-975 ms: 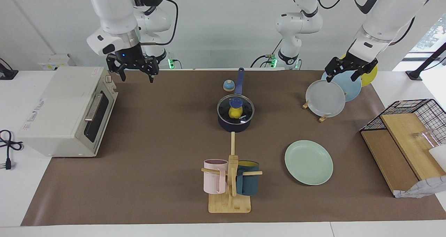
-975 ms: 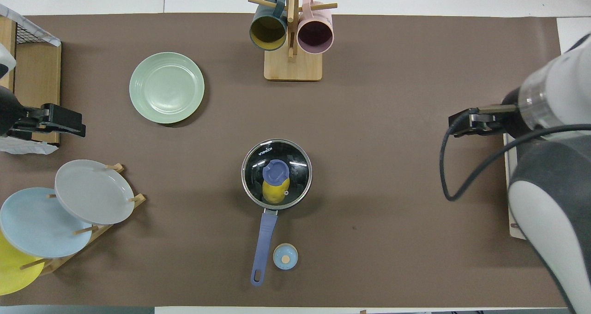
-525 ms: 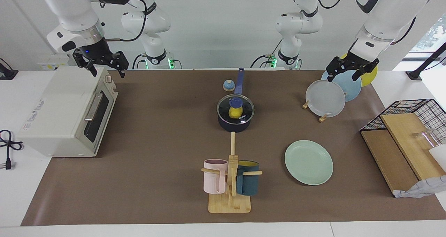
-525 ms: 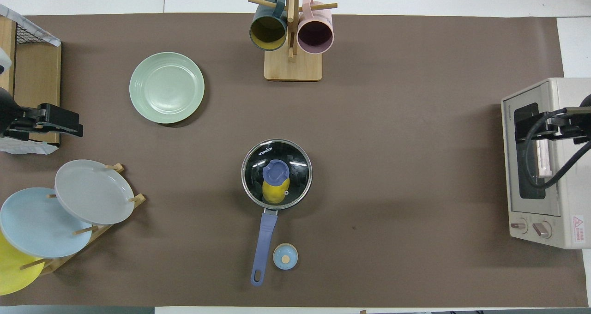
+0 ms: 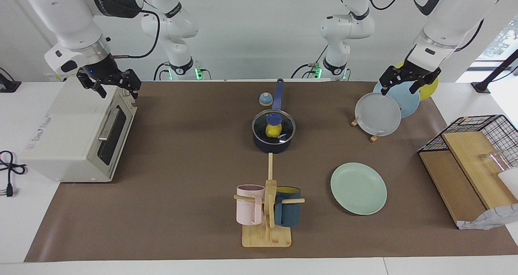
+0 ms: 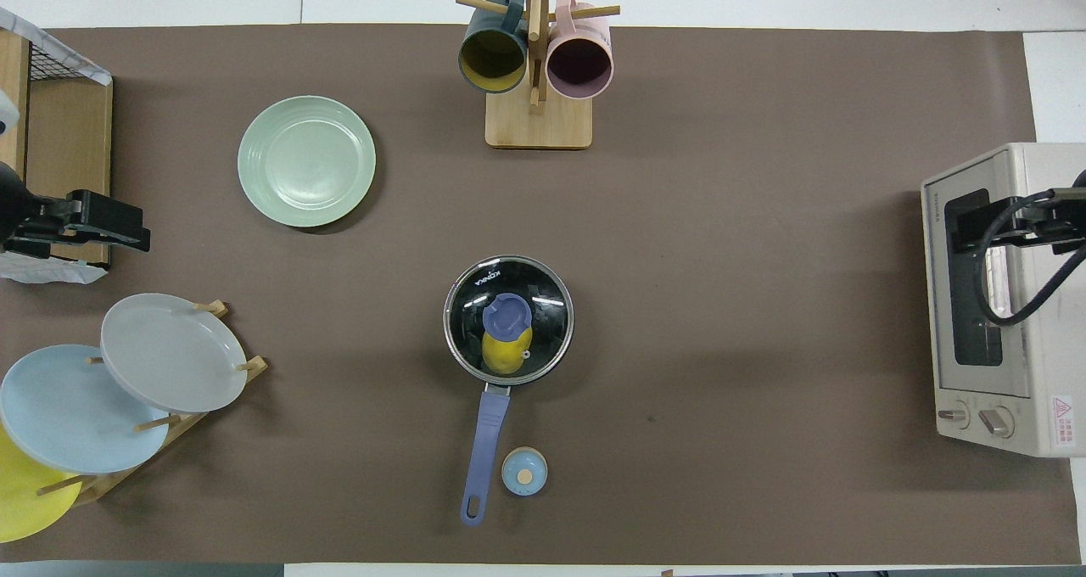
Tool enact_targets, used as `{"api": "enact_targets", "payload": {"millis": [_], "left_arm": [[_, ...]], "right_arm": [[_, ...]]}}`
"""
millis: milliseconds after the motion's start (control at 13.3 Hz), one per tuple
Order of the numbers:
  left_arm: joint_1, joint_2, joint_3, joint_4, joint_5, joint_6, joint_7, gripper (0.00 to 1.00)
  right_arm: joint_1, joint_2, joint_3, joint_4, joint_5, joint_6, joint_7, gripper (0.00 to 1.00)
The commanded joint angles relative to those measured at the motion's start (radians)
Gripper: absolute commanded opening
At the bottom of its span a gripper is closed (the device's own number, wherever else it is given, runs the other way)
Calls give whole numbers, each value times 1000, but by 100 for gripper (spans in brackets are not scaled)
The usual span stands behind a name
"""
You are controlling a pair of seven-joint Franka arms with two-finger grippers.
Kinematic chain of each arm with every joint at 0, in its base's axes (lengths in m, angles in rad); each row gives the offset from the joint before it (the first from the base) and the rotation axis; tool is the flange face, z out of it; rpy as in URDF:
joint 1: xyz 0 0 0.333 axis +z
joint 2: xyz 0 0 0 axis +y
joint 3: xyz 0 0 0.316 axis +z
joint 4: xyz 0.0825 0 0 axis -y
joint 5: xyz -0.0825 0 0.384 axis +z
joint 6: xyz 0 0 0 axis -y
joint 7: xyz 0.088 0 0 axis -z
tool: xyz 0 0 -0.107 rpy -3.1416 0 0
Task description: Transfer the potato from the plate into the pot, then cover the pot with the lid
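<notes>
the potato (image 5: 271, 132) sits in the pot (image 5: 272, 141) under the lid (image 5: 273, 124), well apart from both claws. the left claw (image 5: 408, 84) hangs open and empty near the rack plates (image 5: 378, 114); the right claw (image 5: 110, 85) hangs open and empty over the toaster oven (image 5: 77, 131). the plate (image 5: 358, 188) lies bare.

The pot (image 6: 508, 322) sits near the centre of the table (image 6: 721, 305), its handle pointing to six o'clock. The lid (image 6: 543, 293) covers it, and the potato (image 6: 506, 352) shows through the glass. The plate (image 6: 306, 160) lies bare at ten o'clock from the pot. A bell (image 6: 524, 471) sits just beside the handle's end.
</notes>
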Motion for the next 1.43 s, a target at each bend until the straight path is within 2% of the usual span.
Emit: {"api": "enact_targets", "payload": {"millis": [0,900,1350], "left_arm": [[9,-26,-4,-27,20,-1,13,100],[11,-28,-5,-27,20,-1,7,100],[11,-28,-5,-27,20,-1,5,100]], "right_arm": [[-16,-18,7,-24,27,12,-26,100],[-22,-15,5,-5,46,-38,-26,100],[-22,34,19,30,12,-59,-26,100]]}}
